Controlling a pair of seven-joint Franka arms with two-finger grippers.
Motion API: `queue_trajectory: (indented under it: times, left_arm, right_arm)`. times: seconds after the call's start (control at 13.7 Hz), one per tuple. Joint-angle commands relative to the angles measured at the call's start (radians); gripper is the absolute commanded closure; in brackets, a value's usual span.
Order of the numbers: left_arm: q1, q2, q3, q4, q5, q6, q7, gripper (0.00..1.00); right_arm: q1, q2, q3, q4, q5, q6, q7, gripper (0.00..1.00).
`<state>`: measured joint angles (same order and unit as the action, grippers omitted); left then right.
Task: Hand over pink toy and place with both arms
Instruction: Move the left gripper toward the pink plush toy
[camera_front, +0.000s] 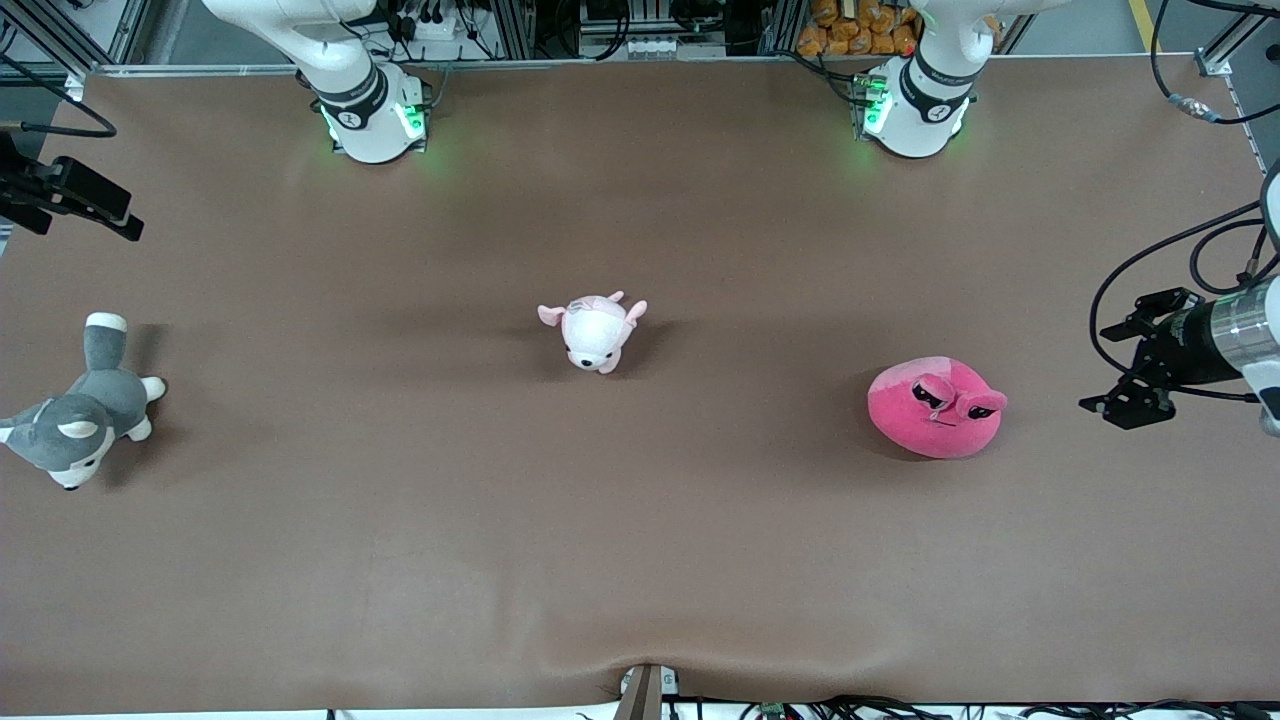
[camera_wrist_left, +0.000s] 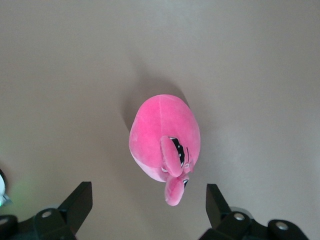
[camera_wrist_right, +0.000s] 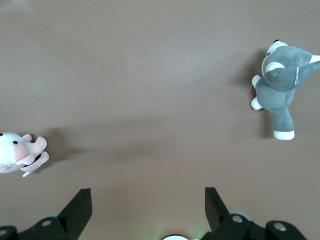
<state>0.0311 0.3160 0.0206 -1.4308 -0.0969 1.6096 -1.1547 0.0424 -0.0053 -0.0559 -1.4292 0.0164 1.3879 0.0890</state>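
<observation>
Altogether three plush toys: one pink toy (camera_front: 935, 407), one puppy (camera_front: 594, 332), one husky (camera_front: 82, 414); both tools' fingers apart, empty.

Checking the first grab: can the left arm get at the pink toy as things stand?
Probably yes. The left gripper is open beside the pink toy, and only bare table lies between them.

I see a brown worktop (camera_front: 640, 560) under soft, even light, its covering smooth at the edge nearest the front camera. Along the edge by the bases run aluminium frame rails (camera_front: 520, 30) and tangled black cables (camera_front: 600, 20).
</observation>
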Motion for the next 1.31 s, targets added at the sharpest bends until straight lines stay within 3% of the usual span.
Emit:
queue_trajectory:
  times: [0.0,0.22,0.44,0.8,1.24]
  left_arm:
    - [0.042,0.005,0.001,0.010,-0.047,-0.008,-0.104,0.00]
    - [0.046,0.018,-0.001,0.010,-0.061,-0.007,-0.196,0.00]
    - [0.041,0.044,-0.002,0.009,-0.147,0.013,-0.223,0.00]
    - [0.039,0.069,-0.008,0.006,-0.156,0.044,-0.281,0.00]
    - [0.042,0.064,-0.014,-0.069,-0.158,0.127,-0.280,0.00]
  right_arm:
    - [-0.007,-0.004,-0.004,0.009,-0.013,-0.016,0.009,0.00]
    - [-0.007,-0.004,-0.005,0.007,-0.015,-0.029,0.012,0.00]
    - [-0.013,-0.002,-0.007,0.007,-0.027,-0.029,0.011,0.00]
    - [-0.013,-0.002,-0.002,0.007,-0.030,-0.029,0.014,0.00]
    - [-0.010,-0.002,0.001,0.009,-0.030,-0.029,0.015,0.00]
